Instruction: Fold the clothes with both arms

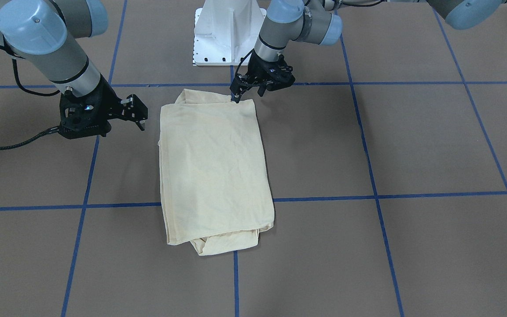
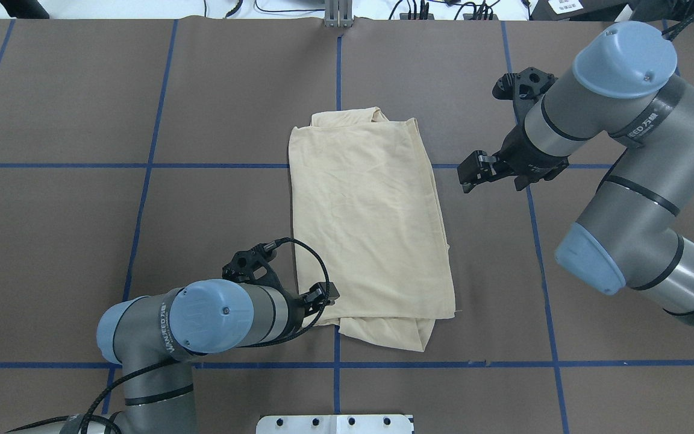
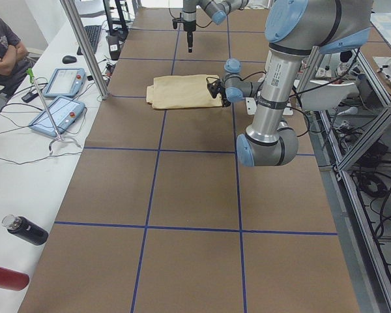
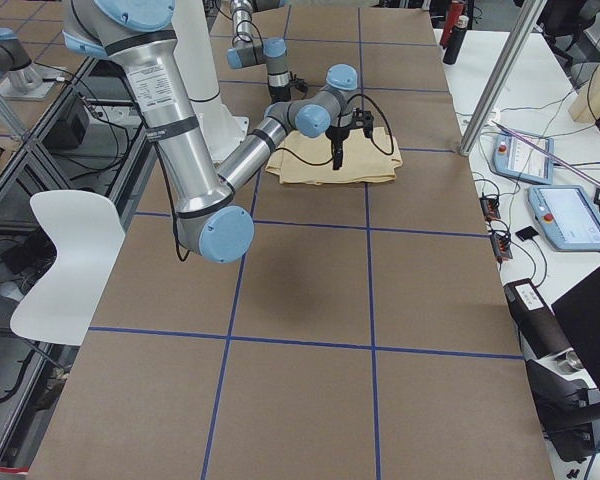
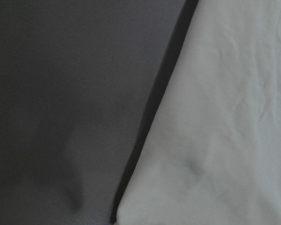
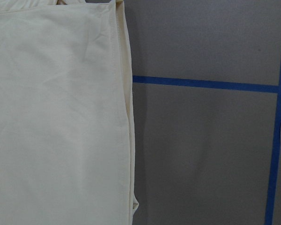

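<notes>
While the right hand (image 1: 141, 116) hovers parted, empty, beside the shirt (image 1: 214, 167), the left hand (image 1: 247, 93) touches its corner, jaws open.

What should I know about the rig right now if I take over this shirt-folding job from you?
Left pincer: down at the corner of the shirt nearest the robot's base; it is open and has not clamped the cloth.
Right pincer: open and empty, beside the shirt's long edge, not touching it.
Shirt: lies flat in the middle of the table, already folded into a long narrow strip, print hidden.
Left to do: probably fold the strip end over end, then let go.
</notes>
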### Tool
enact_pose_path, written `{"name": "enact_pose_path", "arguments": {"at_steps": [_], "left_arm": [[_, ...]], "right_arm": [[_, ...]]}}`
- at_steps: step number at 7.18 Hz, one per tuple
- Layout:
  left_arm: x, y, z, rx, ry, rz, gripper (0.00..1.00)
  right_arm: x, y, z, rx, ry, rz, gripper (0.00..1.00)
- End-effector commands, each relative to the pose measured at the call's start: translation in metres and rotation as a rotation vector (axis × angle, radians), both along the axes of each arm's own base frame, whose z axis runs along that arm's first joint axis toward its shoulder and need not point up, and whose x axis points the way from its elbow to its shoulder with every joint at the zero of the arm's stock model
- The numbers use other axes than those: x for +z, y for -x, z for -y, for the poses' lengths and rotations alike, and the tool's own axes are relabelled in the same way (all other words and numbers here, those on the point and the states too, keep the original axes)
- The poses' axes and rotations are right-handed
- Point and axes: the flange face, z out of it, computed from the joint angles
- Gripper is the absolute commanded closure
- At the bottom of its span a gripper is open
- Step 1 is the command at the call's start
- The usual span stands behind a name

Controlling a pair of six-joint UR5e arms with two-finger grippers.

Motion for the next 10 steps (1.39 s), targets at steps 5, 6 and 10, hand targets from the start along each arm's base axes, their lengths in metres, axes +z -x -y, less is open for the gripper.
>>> {"name": "enact_pose_path", "arguments": {"at_steps": [5,6,10], "left_arm": [[-0.0036,-0.0131,0.0034,-0.013,-0.001,0.007,0.15],[-0.0046,-0.0132,0.0034,-0.013,-0.001,0.006,0.15],[-0.0037,-0.0137,0.0035,-0.013,-0.001,0.009,0.15]], "right_arm": [[0.0004,-0.0028,0.0025,0.006,0.001,0.0,0.0],[0.0016,-0.0022,0.0031,0.006,0.003,-0.002,0.0],[0.0024,-0.0013,0.003,0.005,0.004,-0.004,0.0]]}}
